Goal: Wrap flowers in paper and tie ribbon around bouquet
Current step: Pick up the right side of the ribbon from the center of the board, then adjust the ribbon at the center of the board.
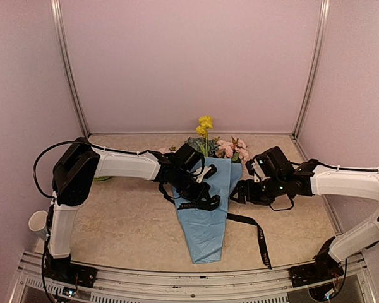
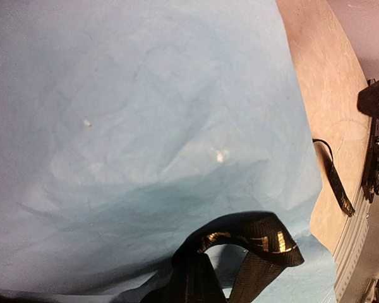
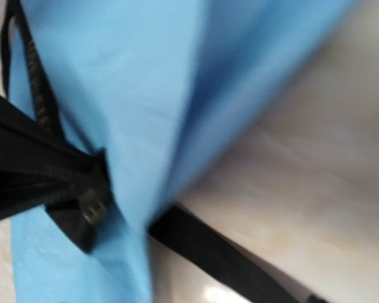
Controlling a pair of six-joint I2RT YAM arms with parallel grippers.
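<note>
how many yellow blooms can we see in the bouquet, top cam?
2. The upper bloom tops the bunch; the lower bloom sits just below and left of it. Others may be hidden down inside the paper.

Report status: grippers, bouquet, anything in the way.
Left gripper shut, pinching ribbon over bouquet. Right gripper beside bouquet, state unclear. Ribbon tail loose on table; nothing blocking.

Blue paper bouquet (image 1: 205,224) lying flat, ribbon (image 1: 201,204) across
</note>
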